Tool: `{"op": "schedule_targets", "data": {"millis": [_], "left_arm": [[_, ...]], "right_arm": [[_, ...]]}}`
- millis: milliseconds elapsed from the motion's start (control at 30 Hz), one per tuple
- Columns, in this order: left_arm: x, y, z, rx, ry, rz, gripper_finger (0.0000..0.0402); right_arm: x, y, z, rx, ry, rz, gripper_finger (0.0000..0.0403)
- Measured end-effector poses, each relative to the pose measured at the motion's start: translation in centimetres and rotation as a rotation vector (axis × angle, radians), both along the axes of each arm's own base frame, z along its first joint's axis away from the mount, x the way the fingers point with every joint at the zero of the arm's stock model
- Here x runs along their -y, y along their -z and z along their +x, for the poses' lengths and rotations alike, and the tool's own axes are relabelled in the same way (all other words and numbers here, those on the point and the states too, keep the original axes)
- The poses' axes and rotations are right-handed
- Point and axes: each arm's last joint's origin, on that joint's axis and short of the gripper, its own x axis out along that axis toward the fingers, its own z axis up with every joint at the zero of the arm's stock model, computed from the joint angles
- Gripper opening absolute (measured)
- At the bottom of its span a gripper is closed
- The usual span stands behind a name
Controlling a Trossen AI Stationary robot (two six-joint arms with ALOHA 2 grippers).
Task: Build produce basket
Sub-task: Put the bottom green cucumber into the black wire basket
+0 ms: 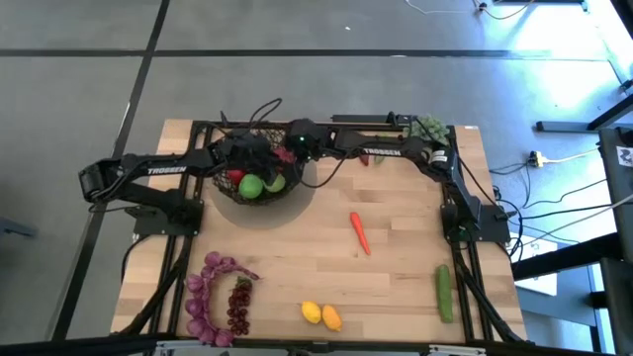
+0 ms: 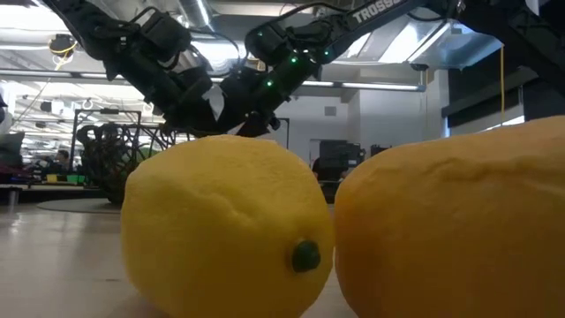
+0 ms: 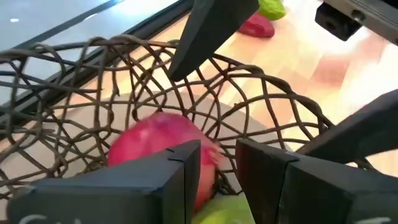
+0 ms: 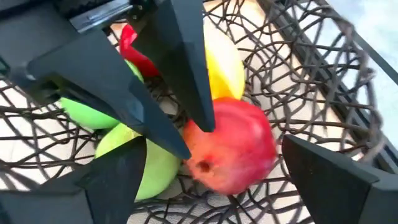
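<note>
Robotics lab, ceiling strip lights [image 2: 53, 62] (concrete floor [image 1: 297, 89])

High view looks straight down on the bench [image 1: 396, 287], low view sits against a lemon [image 2: 225, 225], both wrist views peer closely into the basket [image 3: 74, 81].

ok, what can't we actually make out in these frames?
- High view: both end effectors, left and right, overlap the basket; their fingers are too small to read.
- Low view: two lemons fill the frame and hide most of the table.
- Left wrist view: its own fingers cover part of the pomegranate.
- Right wrist view: the other arm's fingers hide some fruit.
</note>
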Motion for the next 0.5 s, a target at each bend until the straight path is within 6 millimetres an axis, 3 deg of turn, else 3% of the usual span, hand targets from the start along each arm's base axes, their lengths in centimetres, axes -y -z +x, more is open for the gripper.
{"op": "schedule_targets", "data": {"millis": [300,500], "left_arm": [[0.2,-0.1,0.1,0.021,-0.004,-0.025,0.0092],[0.8,-1.3,-0.1,0.070,0.022,0.001,0.0092]], "right_arm": [[0.0,0.2,0.0,-0.008,-0.003,0.002,0.0367],[-0.1,-0.2,0.0,-0.024,-0.002,0.007,0.0367]]}}
